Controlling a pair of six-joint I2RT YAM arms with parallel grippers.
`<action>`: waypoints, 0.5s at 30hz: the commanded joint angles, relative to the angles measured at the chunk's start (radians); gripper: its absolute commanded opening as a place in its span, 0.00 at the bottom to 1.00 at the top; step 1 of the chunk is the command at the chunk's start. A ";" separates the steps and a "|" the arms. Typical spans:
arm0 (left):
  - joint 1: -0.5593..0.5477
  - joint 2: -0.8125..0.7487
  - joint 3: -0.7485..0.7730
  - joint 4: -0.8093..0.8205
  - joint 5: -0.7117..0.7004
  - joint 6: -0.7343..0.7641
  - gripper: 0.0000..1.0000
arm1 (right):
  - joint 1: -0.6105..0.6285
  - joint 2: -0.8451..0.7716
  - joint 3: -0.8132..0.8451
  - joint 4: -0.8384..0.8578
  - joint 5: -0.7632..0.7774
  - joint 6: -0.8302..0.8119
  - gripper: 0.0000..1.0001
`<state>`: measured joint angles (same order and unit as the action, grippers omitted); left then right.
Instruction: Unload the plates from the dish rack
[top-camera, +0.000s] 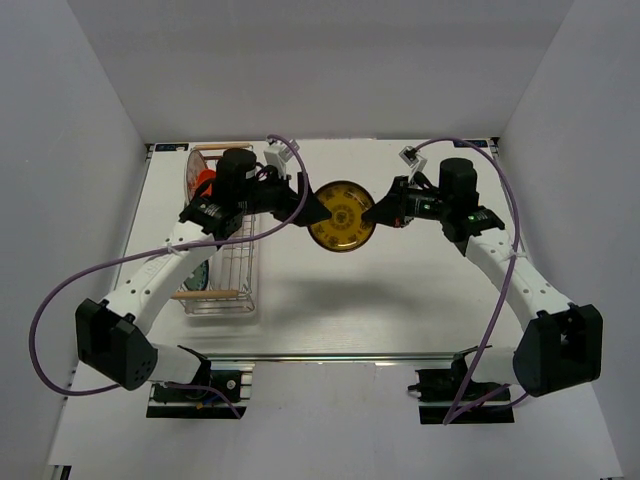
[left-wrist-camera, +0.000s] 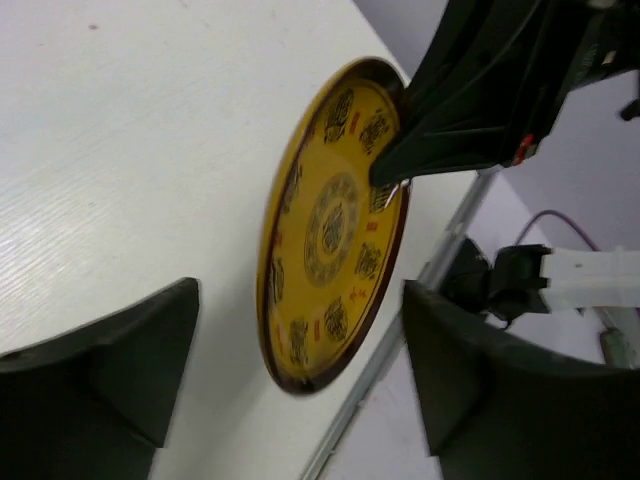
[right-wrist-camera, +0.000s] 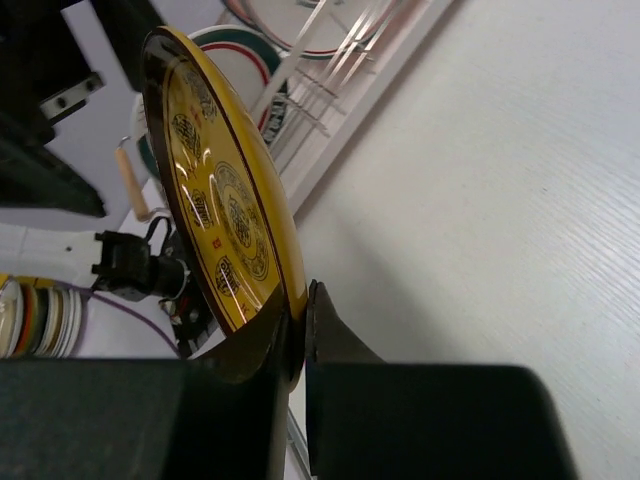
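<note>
The yellow patterned plate (top-camera: 342, 216) hangs nearly flat above the middle of the table, between my two grippers. My right gripper (top-camera: 375, 213) is shut on its right rim; the right wrist view shows both fingers pinching the rim of the yellow plate (right-wrist-camera: 225, 210). My left gripper (top-camera: 310, 210) is open, and its fingers (left-wrist-camera: 120, 370) stand apart on either side of the plate's left rim without touching it. The dish rack (top-camera: 222, 280) sits at the left, under my left arm. An orange-red plate (top-camera: 205, 180) shows at its far end.
In the right wrist view, a white plate with a green and red rim (right-wrist-camera: 245, 50) stands in the wire rack (right-wrist-camera: 330, 70) behind the yellow plate. A wooden handle (top-camera: 208, 294) marks the rack's near end. The table's near edge has a metal rail (top-camera: 340, 358).
</note>
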<state>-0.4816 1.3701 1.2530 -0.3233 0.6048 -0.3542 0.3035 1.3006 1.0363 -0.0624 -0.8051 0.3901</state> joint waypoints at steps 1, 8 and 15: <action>-0.005 -0.051 0.033 -0.080 -0.114 0.008 0.98 | -0.004 -0.003 0.051 -0.039 0.096 0.007 0.00; 0.006 -0.115 0.080 -0.363 -0.702 -0.052 0.98 | -0.010 0.012 0.047 -0.149 0.296 0.030 0.00; 0.018 -0.160 0.102 -0.591 -1.079 -0.164 0.98 | -0.041 0.012 -0.028 -0.212 0.539 0.122 0.00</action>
<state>-0.4637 1.2636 1.3296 -0.7658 -0.2348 -0.4526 0.2848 1.3251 1.0214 -0.2398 -0.4255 0.4496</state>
